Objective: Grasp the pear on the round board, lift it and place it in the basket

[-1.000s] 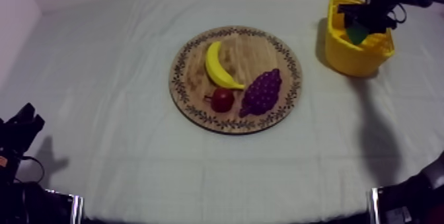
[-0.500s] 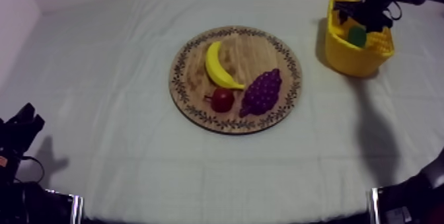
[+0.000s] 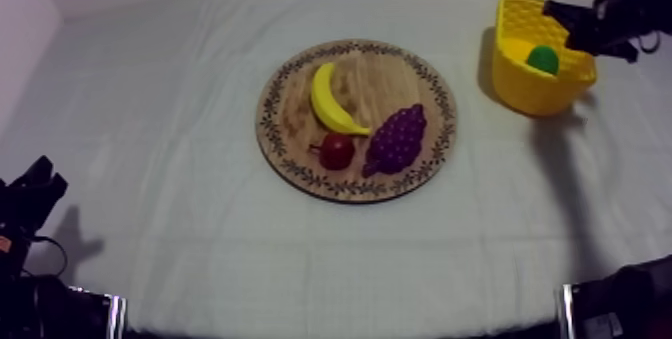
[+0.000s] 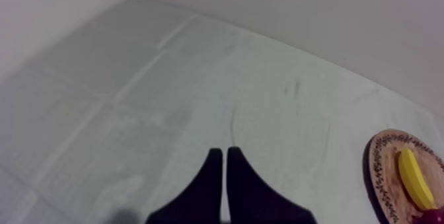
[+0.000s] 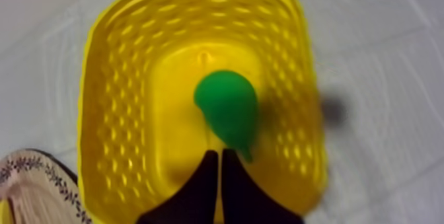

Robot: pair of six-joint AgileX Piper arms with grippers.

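The green pear [image 3: 543,59] [image 5: 228,110] lies free on the floor of the yellow basket [image 3: 522,80] [image 5: 117,127] at the table's far right. My right gripper [image 3: 556,10] [image 5: 219,155] hangs above the basket, its fingers together as a narrow wedge with nothing between them. The round wooden board [image 3: 295,86] [image 4: 381,167] [image 5: 30,187] in the middle of the table carries a banana [image 3: 330,100] [image 4: 413,176], a small red fruit [image 3: 336,150] and a bunch of grapes [image 3: 397,139]. My left gripper [image 3: 45,175] [image 4: 221,154] rests low at the table's left, shut on nothing.
Bare grey-white cloth [image 3: 180,113] spreads around the board on all sides. A pale wall [image 4: 297,15] rises behind the table's far edge. The right arm's shadow [image 3: 570,193] falls across the cloth below the basket.
My right gripper has let go of the pear, which now lies in the basket. The gripper has risen, moved to the right and shut. My left arm has not moved.
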